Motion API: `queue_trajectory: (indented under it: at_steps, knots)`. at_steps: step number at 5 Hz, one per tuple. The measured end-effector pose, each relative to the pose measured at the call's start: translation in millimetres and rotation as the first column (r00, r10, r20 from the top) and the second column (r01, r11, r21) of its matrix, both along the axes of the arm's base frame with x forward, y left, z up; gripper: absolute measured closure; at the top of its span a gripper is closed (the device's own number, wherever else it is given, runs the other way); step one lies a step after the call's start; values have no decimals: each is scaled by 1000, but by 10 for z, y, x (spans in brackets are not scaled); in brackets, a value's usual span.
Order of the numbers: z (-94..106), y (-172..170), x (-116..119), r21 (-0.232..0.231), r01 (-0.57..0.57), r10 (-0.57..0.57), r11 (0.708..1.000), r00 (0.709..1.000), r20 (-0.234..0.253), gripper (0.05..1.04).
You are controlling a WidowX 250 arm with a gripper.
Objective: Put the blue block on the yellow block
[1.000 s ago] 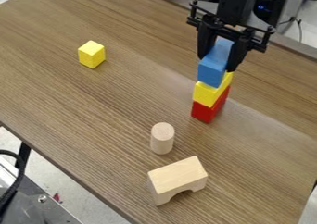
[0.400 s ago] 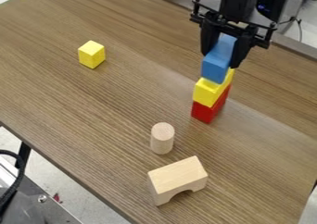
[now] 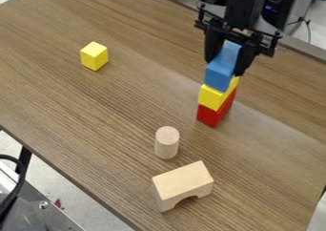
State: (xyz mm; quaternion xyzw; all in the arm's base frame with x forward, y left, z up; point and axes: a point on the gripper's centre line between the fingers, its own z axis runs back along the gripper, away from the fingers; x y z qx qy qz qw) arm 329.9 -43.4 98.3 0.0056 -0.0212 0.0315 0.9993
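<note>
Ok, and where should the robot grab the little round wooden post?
I'd come straight down from above and pinch the wooden cylinder across its upper sides. It stands upright, and the wooden arch block is near it, so a low sideways grab looks trickier.

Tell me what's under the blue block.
A yellow block is below it, with a red block under that. The blue block covers much of the yellow top, so whether they touch can't be seen.

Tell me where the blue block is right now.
The blue block is at the upper right of the camera view, between the gripper's fingers, right above the yellow block on the red one.
</note>
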Motion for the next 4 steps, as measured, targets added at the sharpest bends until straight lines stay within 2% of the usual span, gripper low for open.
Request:
queue_trajectory:
  at_steps: [1,2,3,4]
  knots:
    - [-1,1,-10,-9,1,-1,1000,1000,-8,465]
    - [-6,-12,-14,-17,2,-2,1000,1000,-12,173]
    - [-41,-9,-18,-14,4,-4,1000,1000,-24,76]
    - [-47,-3,-27,-10,3,-3,1000,1000,-31,83]
